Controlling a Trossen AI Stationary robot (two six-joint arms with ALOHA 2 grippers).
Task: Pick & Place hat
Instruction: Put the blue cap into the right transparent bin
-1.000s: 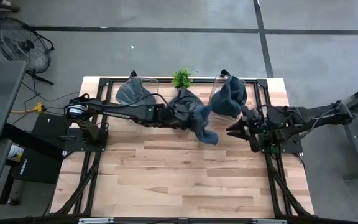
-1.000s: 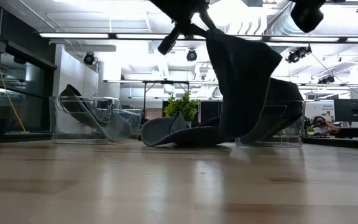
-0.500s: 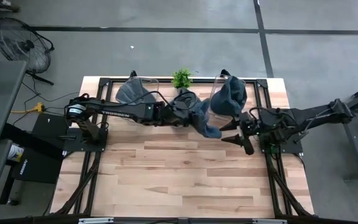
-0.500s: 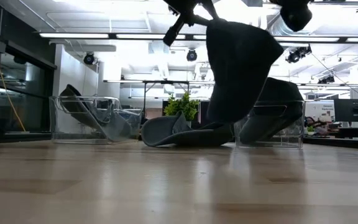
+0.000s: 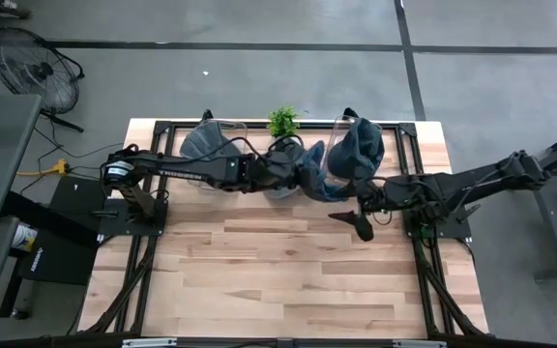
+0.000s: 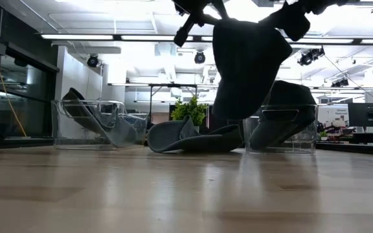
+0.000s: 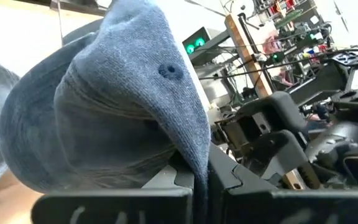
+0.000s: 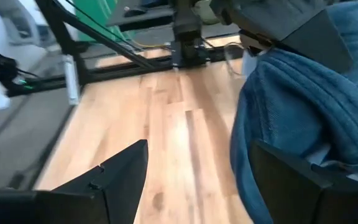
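My left gripper point(image 5: 293, 174) is shut on a blue-grey hat point(image 5: 315, 181), which also shows in the low view point(image 6: 248, 65) and fills the left wrist view point(image 7: 123, 106). A second hat point(image 6: 193, 138) lies on its side on the table under it. My right gripper point(image 5: 354, 218) is open and empty, just to the right and near side of the held hat. In the right wrist view point(image 8: 197, 155) the held hat point(image 8: 297, 106) sits past one finger. Another hat point(image 6: 283, 120) rests in the right clear bin point(image 5: 356, 145). My left gripper pinches a fold of the hat's fabric point(image 7: 196, 177) between its two fingers, coming from the table's left. The hat hangs below the fingers with its crown point(image 7: 169, 70) outward. Its lower end point(image 6: 228, 116) is clear of the table, above the lying hat.
A left clear bin point(image 5: 211, 140) holds more hats point(image 6: 86, 113) at the far left. A small green plant point(image 5: 281, 121) stands at the far edge between the bins. Bare wood point(image 5: 278, 280) lies toward the near edge.
My left gripper has risen, lifting the hat's lower end higher off the table and away from the near side. My right gripper, now open wider, has moved toward the table's left and near edge, closer to the hanging hat.
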